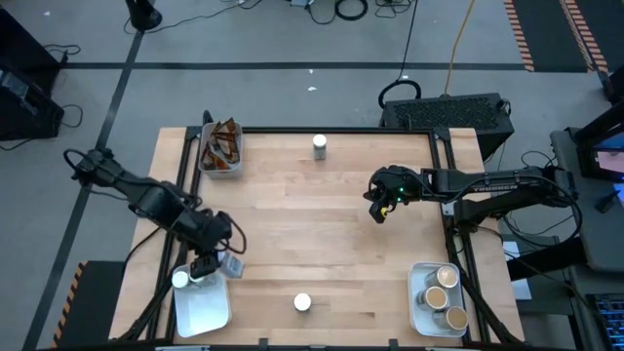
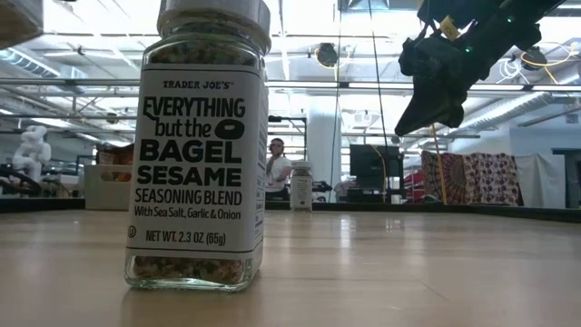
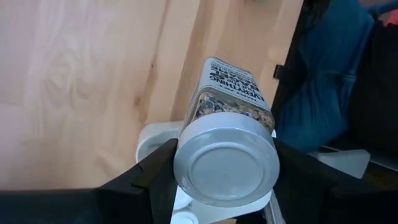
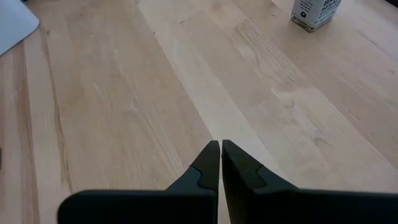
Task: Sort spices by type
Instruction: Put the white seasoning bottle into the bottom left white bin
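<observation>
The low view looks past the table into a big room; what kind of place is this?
Probably a robotics lab or workshop. Two dark robot arms work at a pale wooden table on a black frame, cables trail across the grey floor, and a person sits among monitors under open ceiling pipes.

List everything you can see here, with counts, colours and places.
table: one, light wood.
trays: three, white; far-left, near-left, near-right.
sachets: several, dark brown, in the far-left tray.
tan-lidded jars: three, in the near-right tray.
white-lidded jars: five; far edge, near edge, two in the near-left tray, and one held.
people: two; one in the room behind, one in blue jeans by the table's near edge.
left gripper: jaws closed on the held jar, by the near-left tray.
right gripper: jaws shut, empty, above the table's right-centre.
</observation>
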